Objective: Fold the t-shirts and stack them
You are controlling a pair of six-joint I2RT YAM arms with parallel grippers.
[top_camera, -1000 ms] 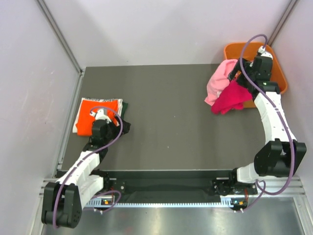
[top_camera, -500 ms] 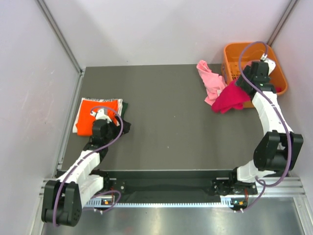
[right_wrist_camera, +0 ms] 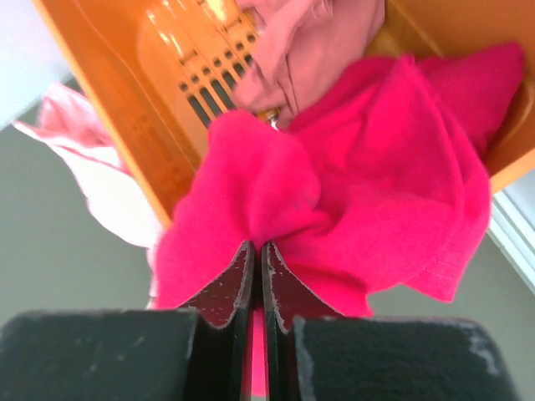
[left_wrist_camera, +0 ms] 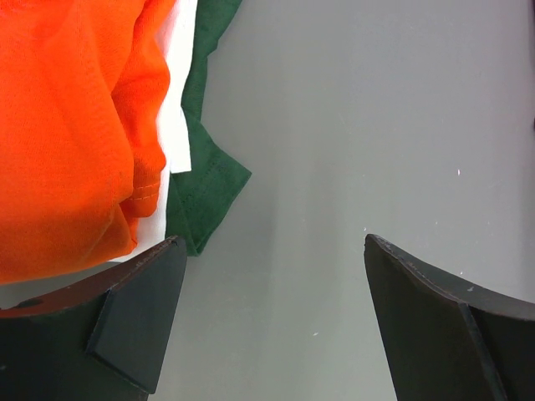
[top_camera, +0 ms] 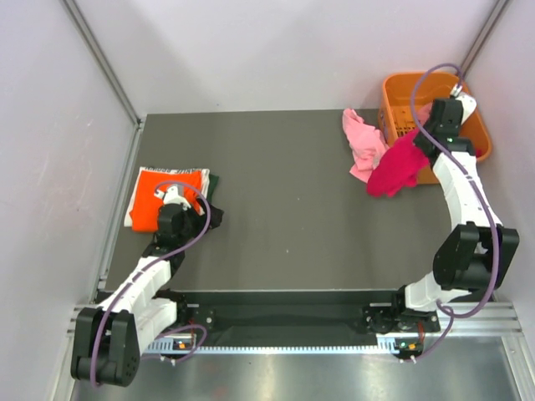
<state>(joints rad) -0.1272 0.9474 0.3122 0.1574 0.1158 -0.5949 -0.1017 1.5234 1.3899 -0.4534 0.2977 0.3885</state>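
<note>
A magenta t-shirt [top_camera: 396, 165] [right_wrist_camera: 359, 192] hangs over the basket's near rim, and my right gripper [right_wrist_camera: 257, 247] [top_camera: 428, 134] is shut on a pinch of its cloth. A light pink t-shirt [top_camera: 362, 142] [right_wrist_camera: 100, 180] lies crumpled on the table just left of the basket. At the far left a folded stack holds a bright orange t-shirt [top_camera: 167, 196] [left_wrist_camera: 67, 125] over white [left_wrist_camera: 177, 100] and dark green [left_wrist_camera: 205, 167] ones. My left gripper [left_wrist_camera: 272, 251] [top_camera: 171, 209] hovers open over bare table beside that stack, with nothing between its fingers.
An orange plastic basket [top_camera: 468, 100] [right_wrist_camera: 125, 92] stands at the back right corner, with more pale pink cloth [right_wrist_camera: 309, 42] inside. Grey walls close the table on three sides. The dark tabletop [top_camera: 284, 200] stretches between the stack and the basket.
My right gripper let go of the pink t-shirt, which dropped onto the table. It then moved back over the basket and shut on the magenta t-shirt. The left arm has not moved.
</note>
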